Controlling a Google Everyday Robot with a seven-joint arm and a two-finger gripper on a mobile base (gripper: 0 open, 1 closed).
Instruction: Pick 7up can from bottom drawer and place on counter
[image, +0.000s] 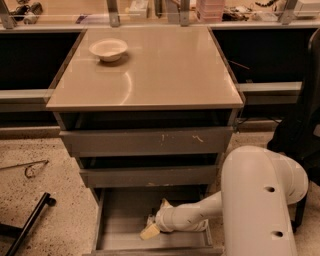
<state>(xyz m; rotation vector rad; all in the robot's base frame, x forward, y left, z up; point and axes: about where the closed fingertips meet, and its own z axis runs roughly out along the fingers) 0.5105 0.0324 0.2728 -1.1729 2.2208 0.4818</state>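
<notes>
The bottom drawer (120, 235) is pulled open at the foot of the grey cabinet, showing its flat grey tray. My gripper (156, 219) is down inside the drawer near its middle, reaching in from the right on the white arm (200, 212). Its two yellowish fingers (149, 231) stand apart, so it looks open. The 7up can does not show; the wrist and arm cover that part of the drawer. The glossy beige counter (165, 70) tops the cabinet.
A white bowl (108, 49) sits at the counter's back left. Two grey drawers with scratched fronts (147, 141) overhang the open drawer. A cluttered bench (160, 12) runs behind. A black bar (30, 220) and a wire (27, 169) lie on the speckled floor at left.
</notes>
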